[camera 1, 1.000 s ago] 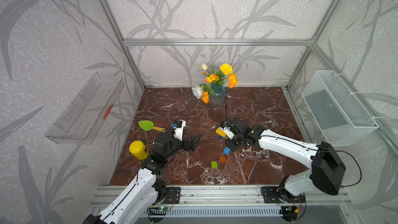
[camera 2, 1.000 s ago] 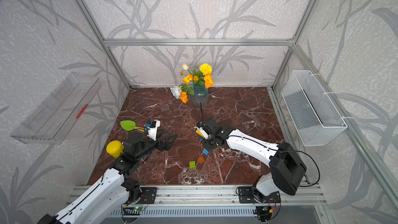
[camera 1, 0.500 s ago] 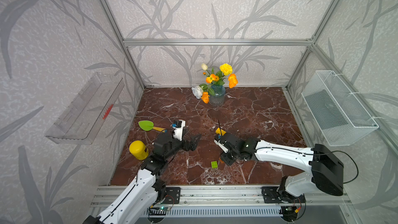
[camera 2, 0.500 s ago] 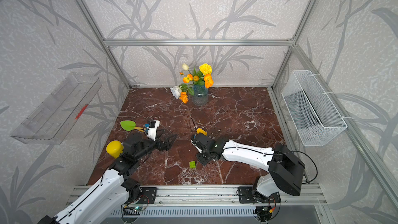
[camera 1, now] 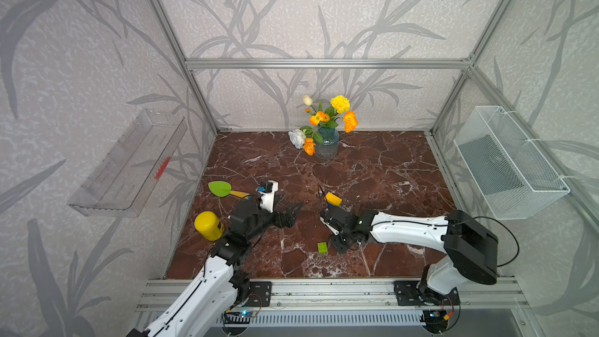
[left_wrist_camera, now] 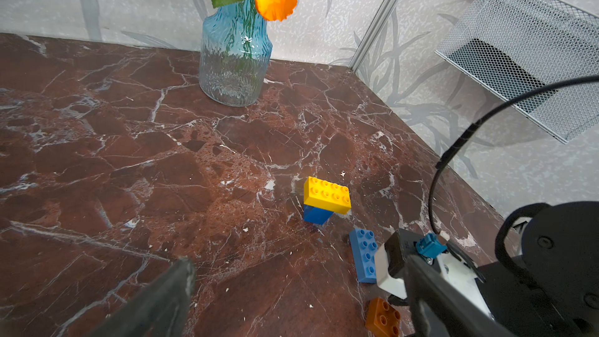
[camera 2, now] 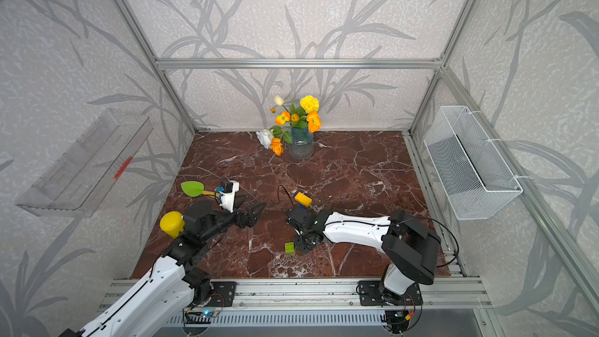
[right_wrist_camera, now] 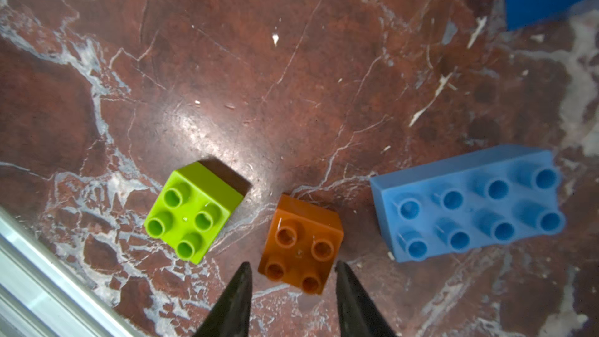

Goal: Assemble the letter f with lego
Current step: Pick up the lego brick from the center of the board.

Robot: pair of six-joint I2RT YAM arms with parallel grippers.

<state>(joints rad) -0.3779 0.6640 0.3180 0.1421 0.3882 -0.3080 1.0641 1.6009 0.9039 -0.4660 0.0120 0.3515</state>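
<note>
A long yellow lego brick (camera 1: 333, 198) (camera 2: 303, 199) (left_wrist_camera: 327, 194) stands stacked on a short blue brick (left_wrist_camera: 317, 214) mid-table. Nearer the front lie a long blue brick (right_wrist_camera: 466, 202) (left_wrist_camera: 364, 254), a small orange brick (right_wrist_camera: 301, 243) (left_wrist_camera: 382, 320) and a small lime green brick (camera 1: 322, 248) (camera 2: 289, 247) (right_wrist_camera: 191, 210), all loose, studs up. My right gripper (right_wrist_camera: 291, 267) (camera 1: 340, 244) is open, pointing down, its fingertips (right_wrist_camera: 243, 270) either side of the orange brick's near edge. My left gripper (left_wrist_camera: 299, 270) (camera 1: 291, 212) (camera 2: 256, 210) hovers open and empty to the left. No assembled letter f shows.
A blue glass vase of flowers (camera 1: 326, 144) stands at the back. A yellow jar (camera 1: 209, 225) and a green toy shovel (camera 1: 220, 188) lie by the left arm. A wire basket (camera 1: 509, 163) hangs on the right wall, a clear shelf (camera 1: 129, 163) on the left.
My right arm has left the yellow-on-blue stack and swung toward the front, coming down over the orange brick. The left arm has stayed put.
</note>
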